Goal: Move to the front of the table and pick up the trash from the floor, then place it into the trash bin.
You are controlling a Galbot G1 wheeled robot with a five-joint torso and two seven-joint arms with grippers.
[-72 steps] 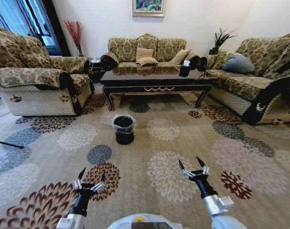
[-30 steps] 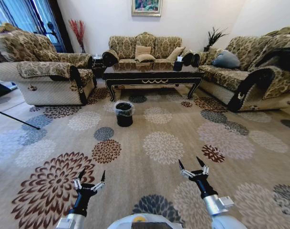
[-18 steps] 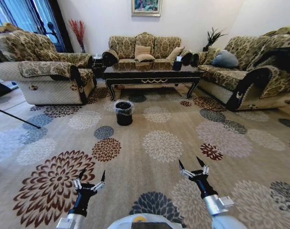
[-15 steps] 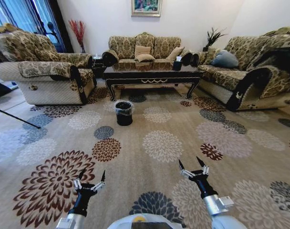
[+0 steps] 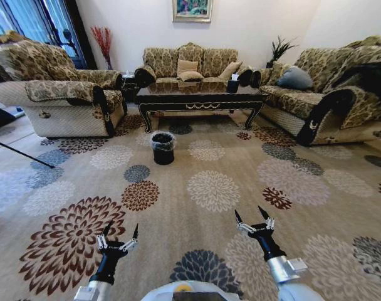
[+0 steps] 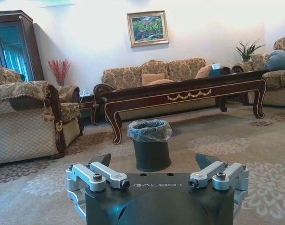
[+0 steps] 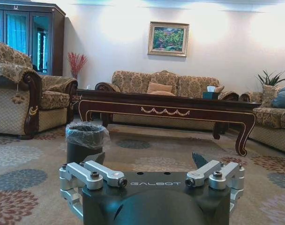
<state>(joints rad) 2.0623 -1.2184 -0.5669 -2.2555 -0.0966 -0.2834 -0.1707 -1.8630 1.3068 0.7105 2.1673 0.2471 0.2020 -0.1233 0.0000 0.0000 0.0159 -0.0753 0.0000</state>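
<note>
Head view has the trash bin (image 5: pixel 163 148) standing on the carpet just before the table (image 5: pixel 200 98), both well ahead of the left gripper (image 5: pixel 120 234) and right gripper (image 5: pixel 252 219), jaws spread and empty, while the scraps, too small to spot, should pinch up light and crumply.

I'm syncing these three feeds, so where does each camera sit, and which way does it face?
Head view: high, looking forward and down over carpet at the trash bin and table; left gripper and right gripper open below.
Left wrist view: low, facing bin and table; own fingers.
Right wrist view: low, likewise; own fingers.
All share bin and table.
</note>
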